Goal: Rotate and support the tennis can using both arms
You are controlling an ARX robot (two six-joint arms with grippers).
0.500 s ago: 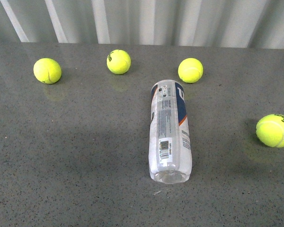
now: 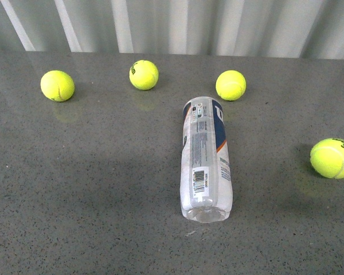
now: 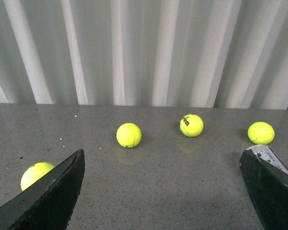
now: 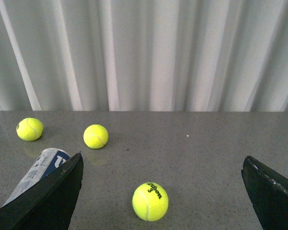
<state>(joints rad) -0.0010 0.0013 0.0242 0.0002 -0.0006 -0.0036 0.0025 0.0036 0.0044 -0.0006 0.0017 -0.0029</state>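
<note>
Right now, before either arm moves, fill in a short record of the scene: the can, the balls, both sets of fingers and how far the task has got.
tennis can: lying on its side on the grey table, untouched
tennis balls: three in a row beyond the can, one to its right, one far to its left
left fingers: open, holding nothing
right fingers: open, holding nothing
task progress: not yet begun; neither arm shows in the front view
</note>
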